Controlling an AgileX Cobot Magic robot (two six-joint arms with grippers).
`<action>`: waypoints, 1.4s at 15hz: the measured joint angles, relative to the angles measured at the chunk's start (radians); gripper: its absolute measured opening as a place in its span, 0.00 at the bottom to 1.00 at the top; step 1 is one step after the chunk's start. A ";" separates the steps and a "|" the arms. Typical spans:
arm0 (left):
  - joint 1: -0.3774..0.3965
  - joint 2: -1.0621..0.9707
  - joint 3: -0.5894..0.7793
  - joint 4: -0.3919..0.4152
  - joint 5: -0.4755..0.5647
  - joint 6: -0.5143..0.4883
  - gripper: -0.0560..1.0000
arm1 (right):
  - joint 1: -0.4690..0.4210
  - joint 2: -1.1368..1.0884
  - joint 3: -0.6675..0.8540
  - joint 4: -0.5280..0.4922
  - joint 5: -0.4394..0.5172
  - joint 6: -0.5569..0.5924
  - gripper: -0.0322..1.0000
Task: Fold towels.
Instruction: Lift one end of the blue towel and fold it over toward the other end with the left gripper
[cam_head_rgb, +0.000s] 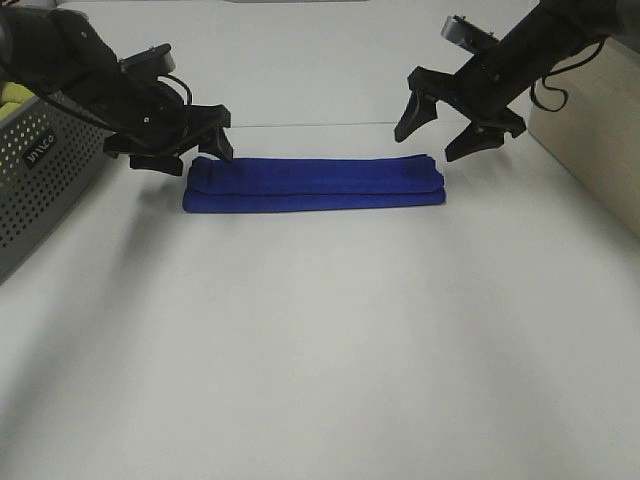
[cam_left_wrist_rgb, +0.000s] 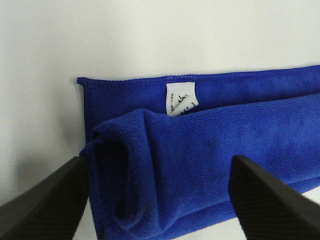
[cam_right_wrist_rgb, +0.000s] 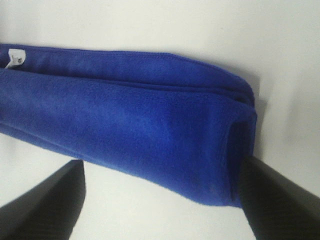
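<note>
A blue towel (cam_head_rgb: 314, 183) lies folded into a long narrow strip on the white table (cam_head_rgb: 320, 340). My left gripper (cam_head_rgb: 186, 152) is open just above the strip's left end. In the left wrist view the towel (cam_left_wrist_rgb: 210, 150) shows its folded end and a white label (cam_left_wrist_rgb: 181, 99) between the open fingers (cam_left_wrist_rgb: 45, 205). My right gripper (cam_head_rgb: 442, 132) is open above the strip's right end. In the right wrist view the towel's (cam_right_wrist_rgb: 130, 125) rounded right end lies between the open fingers (cam_right_wrist_rgb: 45, 205). Neither gripper holds anything.
A grey perforated basket (cam_head_rgb: 40, 175) stands at the left edge of the table. A light wooden box (cam_head_rgb: 595, 140) stands at the right edge. The white table stretches bare in front of the towel.
</note>
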 joint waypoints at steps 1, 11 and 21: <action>0.000 0.000 0.000 0.027 0.012 -0.037 0.80 | 0.000 -0.010 0.000 -0.026 0.021 0.009 0.79; 0.000 0.072 -0.015 -0.091 -0.040 -0.085 0.78 | 0.000 -0.014 0.000 -0.138 0.026 0.052 0.79; 0.020 0.014 -0.017 -0.022 0.032 -0.089 0.12 | 0.000 -0.014 0.000 -0.139 0.016 0.054 0.79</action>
